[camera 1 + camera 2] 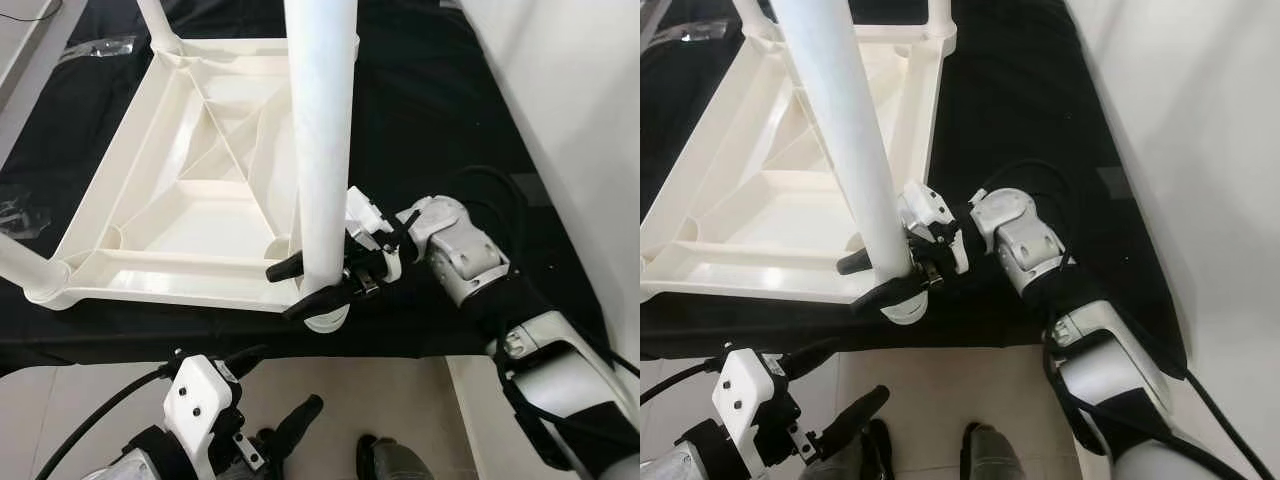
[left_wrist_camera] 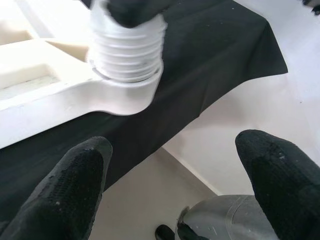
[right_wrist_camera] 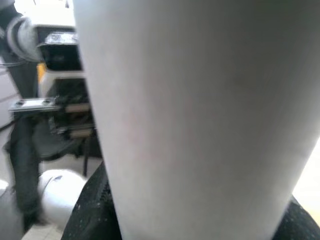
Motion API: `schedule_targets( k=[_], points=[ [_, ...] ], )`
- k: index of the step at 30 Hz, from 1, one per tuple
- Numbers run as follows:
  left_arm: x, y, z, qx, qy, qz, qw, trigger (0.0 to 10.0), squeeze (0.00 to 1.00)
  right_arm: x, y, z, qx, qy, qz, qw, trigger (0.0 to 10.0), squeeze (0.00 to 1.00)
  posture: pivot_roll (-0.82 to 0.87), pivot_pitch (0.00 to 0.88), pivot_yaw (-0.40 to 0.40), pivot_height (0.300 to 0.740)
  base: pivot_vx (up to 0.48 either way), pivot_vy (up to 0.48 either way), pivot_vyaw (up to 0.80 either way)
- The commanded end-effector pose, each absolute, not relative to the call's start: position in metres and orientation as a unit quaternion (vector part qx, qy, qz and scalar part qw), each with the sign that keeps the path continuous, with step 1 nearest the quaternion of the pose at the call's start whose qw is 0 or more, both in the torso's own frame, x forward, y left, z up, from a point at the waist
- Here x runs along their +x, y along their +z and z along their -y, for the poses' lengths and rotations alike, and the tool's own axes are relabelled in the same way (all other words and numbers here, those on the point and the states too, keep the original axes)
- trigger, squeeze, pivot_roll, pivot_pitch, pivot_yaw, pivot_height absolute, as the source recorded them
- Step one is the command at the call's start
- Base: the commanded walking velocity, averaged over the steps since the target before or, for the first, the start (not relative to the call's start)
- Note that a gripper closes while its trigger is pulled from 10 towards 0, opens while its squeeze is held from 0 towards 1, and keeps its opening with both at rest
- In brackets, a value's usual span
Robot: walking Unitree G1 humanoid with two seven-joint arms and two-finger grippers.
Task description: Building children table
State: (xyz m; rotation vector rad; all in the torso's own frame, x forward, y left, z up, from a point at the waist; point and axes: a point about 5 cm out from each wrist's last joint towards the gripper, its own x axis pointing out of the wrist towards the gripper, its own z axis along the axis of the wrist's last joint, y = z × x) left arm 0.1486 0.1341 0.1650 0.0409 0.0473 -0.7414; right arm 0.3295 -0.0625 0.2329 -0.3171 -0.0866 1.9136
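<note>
No writing or brand mark can be read on any part.

The tabletop [image 1: 190, 200] lies upside down on a black cloth [image 1: 430, 120], its ribbed underside facing up. A white leg [image 1: 322, 150] stands upright at the tabletop's near right corner, its lower end at the corner socket [image 1: 328, 318]. The leg's top is cut off by the upper edge of the head views. In the left wrist view the leg's threaded end [image 2: 127, 55] sits at the socket, with some threads still exposed above the rim; whether it is fully seated cannot be told.

The right gripper [image 1: 315, 285] pinches the leg low down, just above the tabletop's corner, one black finger on each side of the tube. In the right wrist view the leg [image 3: 200, 110] is a blurred white mass, with the black fingers [image 3: 95, 210] barely showing at its edges.

Another leg [image 1: 25, 265] juts from the tabletop's near left corner, cut off by the picture edge. A third leg [image 1: 155, 20] rises at the far left corner, cropped at the top.

The left gripper [image 2: 175, 180] hangs below the tabletop's near edge, over pale floor [image 1: 400, 400], its fingers spread wide and holding nothing. Its fingertips are fairly sharp in the wrist view.

Clear plastic wrap [image 1: 100, 47] lies on the cloth beyond the tabletop's far left corner, hard to make out. A white wall [image 1: 580, 100] stands to the tabletop's right.
</note>
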Motion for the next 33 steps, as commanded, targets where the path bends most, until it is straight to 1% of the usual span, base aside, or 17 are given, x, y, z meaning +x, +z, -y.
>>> schedule_targets(
  k=[1,2,3,5,6,7,8,9,12,13,14,16,22,25,26,32,33],
  points=[
    [0.145,0.165,-0.134,0.012,-0.361,-0.031,0.932,10.0,0.00,0.327,0.219,0.056,-0.131,0.818,0.028,0.559,10.0,0.00,0.07,0.317,-0.003,0.740,0.000,0.000,0.00],
    [0.145,0.165,-0.134,0.012,-0.361,-0.031,0.932,10.0,0.00,0.327,0.219,0.056,-0.131,0.818,0.028,0.559,10.0,0.00,0.07,0.317,-0.003,0.740,0.000,0.000,0.00],
    [0.145,0.165,-0.134,0.011,-0.361,-0.031,0.932,10.0,0.00,0.327,0.214,0.056,-0.128,0.812,0.029,0.568,10.0,0.00,0.07,0.324,-0.001,0.740,0.000,0.000,0.00],
    [0.144,0.165,-0.134,0.010,-0.362,-0.032,0.932,10.0,0.00,0.331,0.203,0.055,-0.156,0.775,0.025,0.612,10.0,0.00,0.06,0.327,0.001,0.740,0.000,0.000,0.00],
    [0.144,0.165,-0.134,0.009,-0.362,-0.032,0.932,10.0,0.00,0.332,0.200,0.055,-0.164,0.762,0.026,0.626,10.0,0.00,0.06,0.327,0.001,0.740,0.000,0.000,0.00],
    [0.144,0.165,-0.134,0.009,-0.362,-0.032,0.932,10.0,0.00,0.332,0.200,0.055,-0.164,0.762,0.026,0.626,10.0,0.00,0.06,0.327,0.001,0.740,0.000,0.000,0.00],
    [0.144,0.165,-0.134,0.009,-0.363,-0.032,0.931,10.0,0.00,0.334,0.199,0.056,-0.164,0.745,0.028,0.645,10.0,0.00,0.06,0.327,0.000,0.740,0.000,0.000,0.00],
    [0.144,0.165,-0.134,0.008,-0.363,-0.032,0.931,10.0,0.00,0.335,0.199,0.056,-0.161,0.736,0.030,0.657,10.0,0.00,0.06,0.327,0.000,0.740,0.000,0.000,0.00],
    [0.144,0.165,-0.134,0.008,-0.363,-0.032,0.931,10.0,0.00,0.336,0.199,0.056,-0.158,0.731,0.030,0.663,10.0,0.00,0.06,0.327,0.000,0.740,0.000,0.000,0.00],
    [0.144,0.165,-0.134,0.008,-0.363,-0.033,0.931,10.0,0.00,0.337,0.199,0.058,-0.169,0.716,0.033,0.676,10.0,0.00,0.06,0.326,0.001,0.740,0.000,0.000,0.00],
    [0.144,0.165,-0.134,0.008,-0.363,-0.033,0.931,10.0,0.00,0.337,0.199,0.058,-0.169,0.716,0.033,0.676,10.0,0.00,0.06,0.326,0.001,0.740,0.000,0.000,0.00],
    [0.144,0.165,-0.134,0.007,-0.363,-0.033,0.931,10.0,0.00,0.337,0.198,0.063,-0.189,0.693,0.033,0.695,10.0,0.00,0.06,0.326,0.008,0.740,0.000,0.000,0.00],
    [0.145,0.165,-0.134,0.005,-0.366,-0.033,0.930,10.0,0.00,0.336,0.197,0.067,-0.211,0.685,0.028,0.696,10.0,0.00,0.05,0.322,0.009,0.740,0.000,0.000,0.00],
    [0.145,0.165,-0.133,0.005,-0.366,-0.032,0.930,10.0,0.00,0.340,0.198,0.066,-0.234,0.661,0.017,0.713,10.0,0.00,0.05,0.318,0.001,0.740,0.000,0.000,0.00],
    [0.145,0.165,-0.133,0.005,-0.366,-0.032,0.930,10.0,0.00,0.340,0.198,0.066,-0.234,0.661,0.017,0.713,10.0,0.00,0.05,0.318,0.001,0.740,0.000,0.000,0.00],
    [0.145,0.166,-0.133,0.004,-0.363,-0.031,0.931,10.0,0.00,0.339,0.199,0.061,-0.223,0.642,0.002,0.734,10.0,0.00,0.05,0.317,-0.002,0.740,0.000,0.000,0.00],
    [0.145,0.166,-0.133,0.003,-0.363,-0.030,0.931,10.0,0.00,0.340,0.199,0.060,-0.219,0.631,-0.003,0.744,10.0,0.00,0.05,0.316,-0.003,0.740,0.000,0.000,0.00]
  ],
)
